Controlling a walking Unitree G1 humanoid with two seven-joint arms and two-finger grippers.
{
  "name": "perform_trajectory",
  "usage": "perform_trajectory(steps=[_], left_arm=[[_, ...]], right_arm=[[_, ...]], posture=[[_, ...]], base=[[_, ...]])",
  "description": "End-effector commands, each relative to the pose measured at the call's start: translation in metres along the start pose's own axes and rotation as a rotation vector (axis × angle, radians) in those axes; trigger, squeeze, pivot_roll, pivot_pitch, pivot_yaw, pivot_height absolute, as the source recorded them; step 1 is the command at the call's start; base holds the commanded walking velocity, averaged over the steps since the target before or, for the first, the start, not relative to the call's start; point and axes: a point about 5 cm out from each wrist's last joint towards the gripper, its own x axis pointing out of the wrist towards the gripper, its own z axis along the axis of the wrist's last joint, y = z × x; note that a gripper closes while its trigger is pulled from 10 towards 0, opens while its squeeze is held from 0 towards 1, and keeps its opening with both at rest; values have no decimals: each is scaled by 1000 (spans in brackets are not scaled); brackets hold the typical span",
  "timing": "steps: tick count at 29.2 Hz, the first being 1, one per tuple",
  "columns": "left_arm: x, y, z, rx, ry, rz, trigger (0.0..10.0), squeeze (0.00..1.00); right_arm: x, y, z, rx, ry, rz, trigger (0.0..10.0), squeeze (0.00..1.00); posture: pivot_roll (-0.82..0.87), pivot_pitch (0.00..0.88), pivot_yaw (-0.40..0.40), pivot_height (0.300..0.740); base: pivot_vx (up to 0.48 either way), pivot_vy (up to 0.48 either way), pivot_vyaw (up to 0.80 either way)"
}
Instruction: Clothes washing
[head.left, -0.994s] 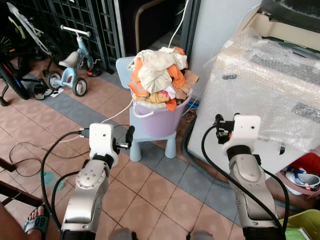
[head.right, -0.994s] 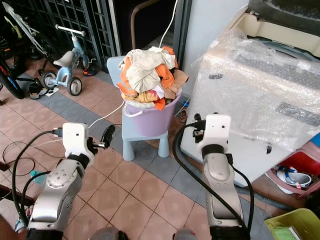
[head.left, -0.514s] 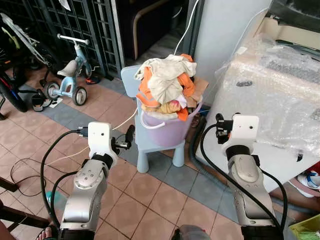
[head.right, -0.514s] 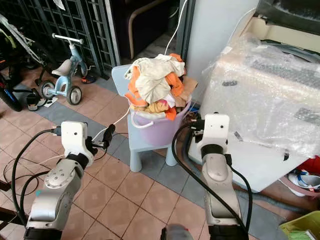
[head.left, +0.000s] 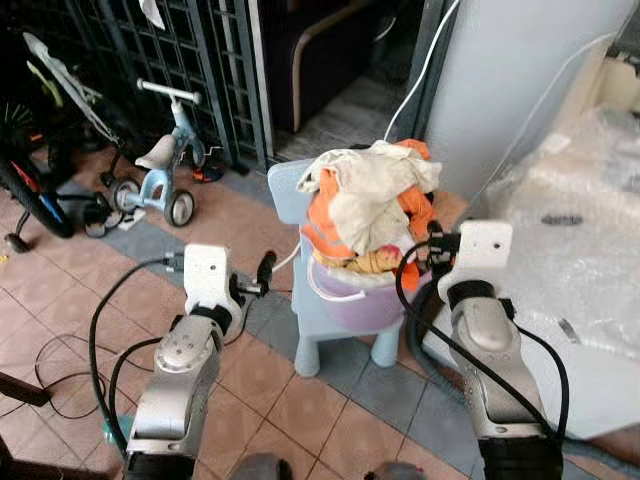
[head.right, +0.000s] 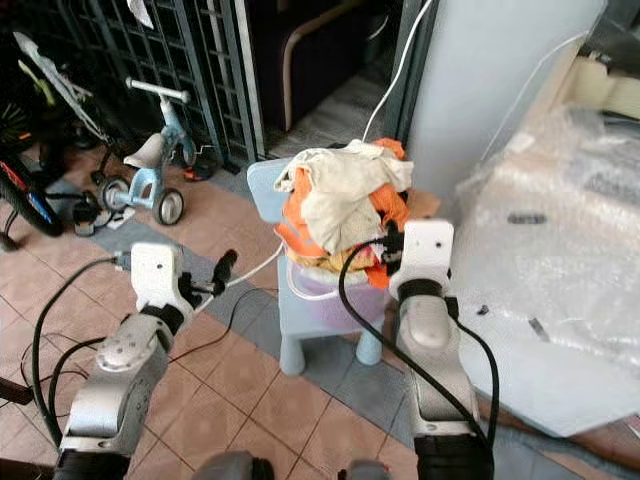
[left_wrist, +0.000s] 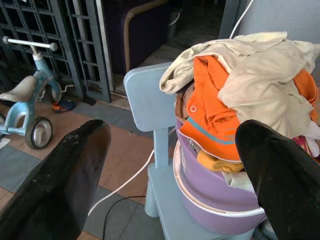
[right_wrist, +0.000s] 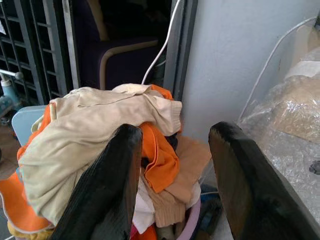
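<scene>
At ten o'clock in the head view a pale blue tricycle (head.left: 160, 160) is standing on the terracotta floor tiles (head.left: 60, 290) beside a dark metal grille gate (head.left: 200, 70). The left gripper (head.left: 262, 272) is hovering just left of the chair, its black fingers (left_wrist: 55, 190) spread wide apart and empty. At the centre a light blue plastic child's chair (head.left: 335, 330) is carrying a round lilac plastic laundry basket (left_wrist: 215, 195), standing upright on the seat. The basket is overflowing with a crumpled heap of laundry (head.left: 370, 205): soft cream fabric draped over bright orange garments, with tan cloth at the back. The right gripper (head.left: 432, 240) is hanging at the heap's right edge, its matte black fingers (right_wrist: 105, 190) parted and holding nothing. At three o'clock a boxy washing machine (head.left: 570, 270) is sitting under wrinkled clear plastic wrap.
</scene>
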Motion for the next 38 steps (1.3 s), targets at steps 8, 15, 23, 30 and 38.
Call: perform_trajectory(steps=[8, 15, 23, 30, 38], left_arm=[[-14, 0, -3, 18, 21, 13, 10000, 0], [-13, -9, -9, -38, 34, -13, 10000, 0], [-10, -6, -10, -23, 28, -15, 10000, 0], [-7, -2, -10, -41, 16, 3, 10000, 0], [-6, 0, -14, -36, 25, 51, 10000, 0]], right_arm=[[1, 2, 4, -28, -17, 1, 10000, 0], [1, 2, -3, -26, 2, -10, 10000, 0], [-6, -5, -10, -34, 19, -27, 10000, 0], [-18, -18, -23, -60, 63, -36, 10000, 0], [-24, -17, -27, -50, 70, -42, 10000, 0]], posture=[[-24, 74, 30, 740], [-40, 43, 32, 740], [-50, 16, 31, 740], [-58, 0, 21, 740], [-73, 0, 32, 740]], base=[[0, 0, 0], [70, -290, 0], [0, -435, -273], [0, 0, -121], [0, 0, -800]])
